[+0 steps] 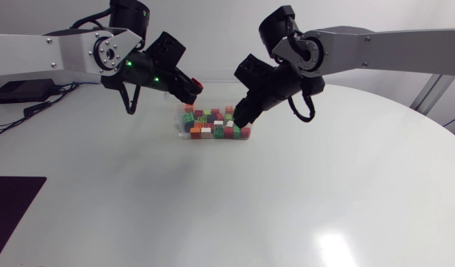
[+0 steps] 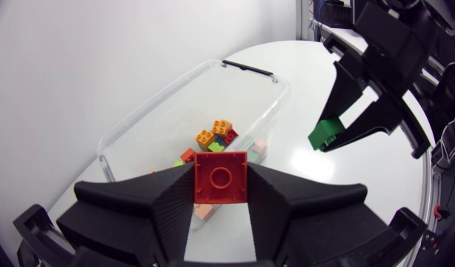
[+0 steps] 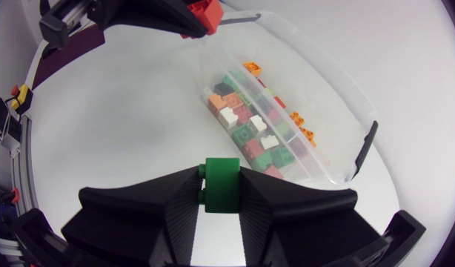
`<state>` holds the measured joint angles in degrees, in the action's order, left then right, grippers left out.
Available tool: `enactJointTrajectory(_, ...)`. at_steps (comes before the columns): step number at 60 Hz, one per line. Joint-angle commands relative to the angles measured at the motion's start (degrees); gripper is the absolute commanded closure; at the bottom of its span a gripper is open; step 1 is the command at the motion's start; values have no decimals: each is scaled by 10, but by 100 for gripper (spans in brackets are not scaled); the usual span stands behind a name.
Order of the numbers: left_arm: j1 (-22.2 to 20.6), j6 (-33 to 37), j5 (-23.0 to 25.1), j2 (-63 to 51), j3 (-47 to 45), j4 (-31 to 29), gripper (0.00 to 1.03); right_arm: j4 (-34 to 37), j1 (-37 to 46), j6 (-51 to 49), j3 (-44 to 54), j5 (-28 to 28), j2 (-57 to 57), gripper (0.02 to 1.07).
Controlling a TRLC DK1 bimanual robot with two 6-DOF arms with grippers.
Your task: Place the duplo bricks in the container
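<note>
A clear plastic container (image 1: 178,127) stands at the far middle of the table, holding several duplo bricks (image 1: 213,124) in red, green, orange and white. My left gripper (image 1: 192,87) hangs above the container's near left side, shut on a red brick (image 2: 221,177). My right gripper (image 1: 242,117) is low at the container's right end, shut on a green brick (image 3: 221,185). In the left wrist view the right gripper (image 2: 333,137) and its green brick (image 2: 327,133) hang beside the container (image 2: 138,126). In the right wrist view the container (image 3: 361,148) lies ahead, with the left gripper's red brick (image 3: 203,15) beyond it.
The white round table (image 1: 235,208) is bare in front of the container. A dark mat (image 1: 9,204) lies at the table's near left edge.
</note>
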<state>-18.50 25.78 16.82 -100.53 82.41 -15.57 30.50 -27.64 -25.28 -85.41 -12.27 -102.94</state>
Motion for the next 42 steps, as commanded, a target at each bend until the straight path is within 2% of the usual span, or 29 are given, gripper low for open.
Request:
enactJointTrajectory(1, 7, -45, -7, -27, 29, 20, 78, -20, 6, 25, -2, -6, 19, 85)
enactJointTrajectory(10, 17, -86, -40, -74, 67, 70, 78, -52, 9, 41, -1, -10, 41, 85)
enactJointTrajectory(20, 26, -116, -57, -126, 132, 63, 77, -70, 9, 48, -4, -12, 54, 85)
enactJointTrajectory(23, 27, -127, -72, -143, 151, 58, 64, -83, 8, 50, -2, -12, 57, 85)
enactJointTrajectory(26, 26, -131, -91, -153, 162, 58, 23, -94, 8, 53, 0, -12, 59, 85)
enactJointTrajectory(27, 25, -132, -97, -155, 163, 58, 11, -101, 7, 53, 1, -12, 61, 85)
enactJointTrajectory(28, 24, -132, -102, -155, 162, 60, 5, -107, 7, 54, 2, -12, 63, 85)
enactJointTrajectory(42, 32, -146, -147, -113, 132, 99, 4, -205, 6, 71, 11, 6, 53, 85)
